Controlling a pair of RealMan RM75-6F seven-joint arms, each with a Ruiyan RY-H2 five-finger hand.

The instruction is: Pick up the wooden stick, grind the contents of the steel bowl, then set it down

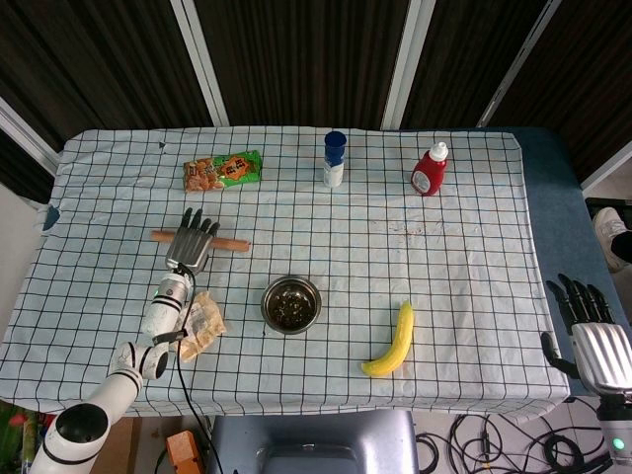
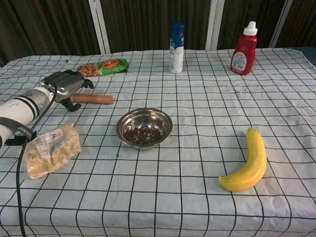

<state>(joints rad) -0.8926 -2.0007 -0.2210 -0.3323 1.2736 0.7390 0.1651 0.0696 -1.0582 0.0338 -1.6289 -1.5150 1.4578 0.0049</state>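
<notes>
Left robot hand (image 1: 192, 240) flat over round wooden stick (image 1: 233, 244) | shiny steel bowl (image 1: 291, 303) nearby

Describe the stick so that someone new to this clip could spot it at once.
On the checked table, look left of the steel bowl, under the left hand. The stick is a plain wooden rod lying crosswise, its ends showing on either side of the hand. The snack bag behind it is green and orange; the packet in front is pale and lumpy.

head view: high, looking steeply down over the checked-cloth table (image 1: 454, 296); chest view: low, nearer, facing across the same table.
</notes>
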